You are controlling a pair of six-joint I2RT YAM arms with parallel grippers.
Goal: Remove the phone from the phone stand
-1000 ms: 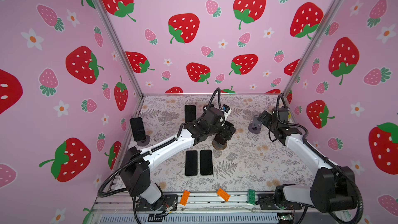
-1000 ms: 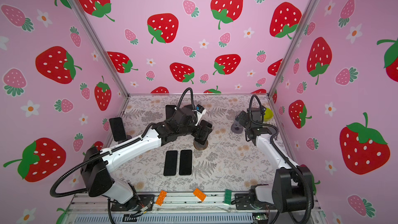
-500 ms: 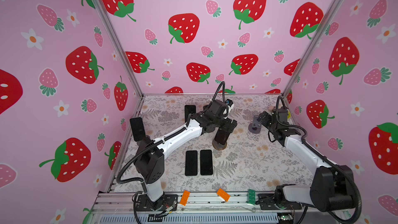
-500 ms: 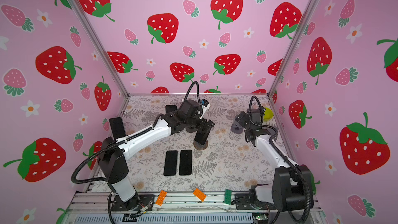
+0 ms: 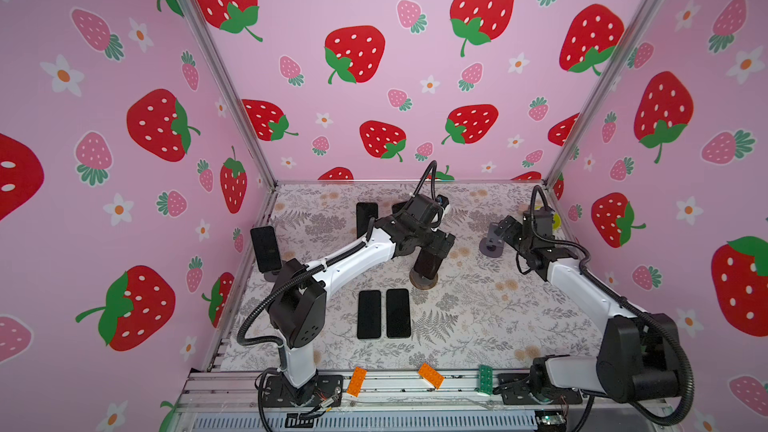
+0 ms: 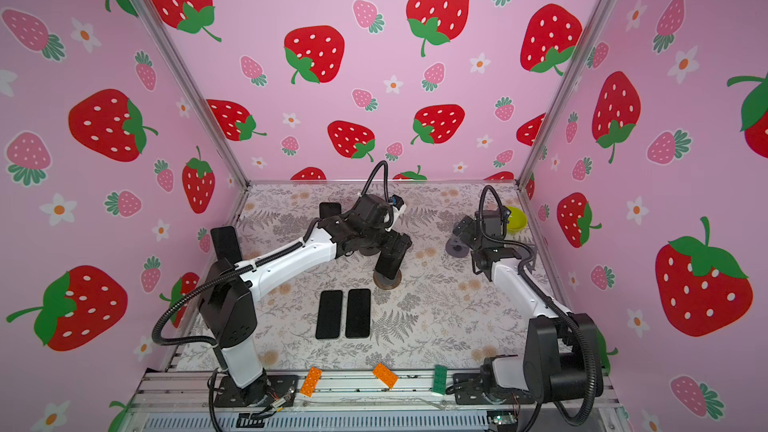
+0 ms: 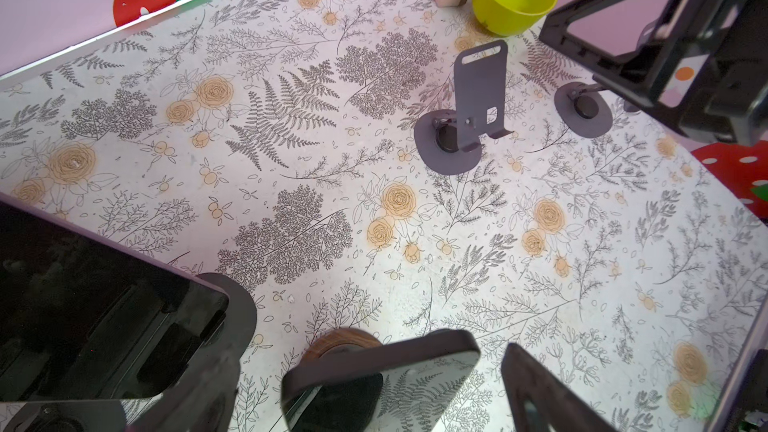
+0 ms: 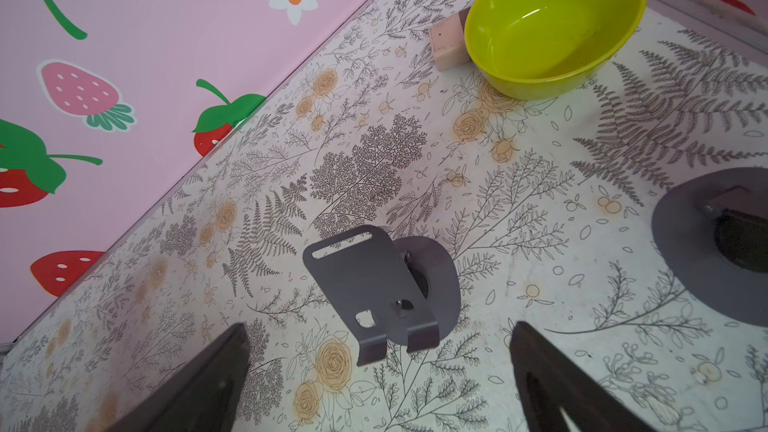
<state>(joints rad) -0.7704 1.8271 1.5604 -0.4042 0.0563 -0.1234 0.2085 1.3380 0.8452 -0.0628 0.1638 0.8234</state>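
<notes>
The phone stands propped on its phone stand, a round wood-grain base at the middle of the table. The left gripper is released wide around it, its fingers on either side of the phone's edges; whether they touch it I cannot tell. The right gripper is also spread wide and holds nothing. It hangs just beside an empty grey stand, at 2 o'clock from the phone. The table wears a fern-and-rose print. Two more phones lie flat side by side at 7 o'clock, and a lime bowl sits in the far corner at 2 o'clock. Pink strawberry walls close in three sides. The phone is dark with rounded corners, tilted, its glossy face mirroring the fern print
</notes>
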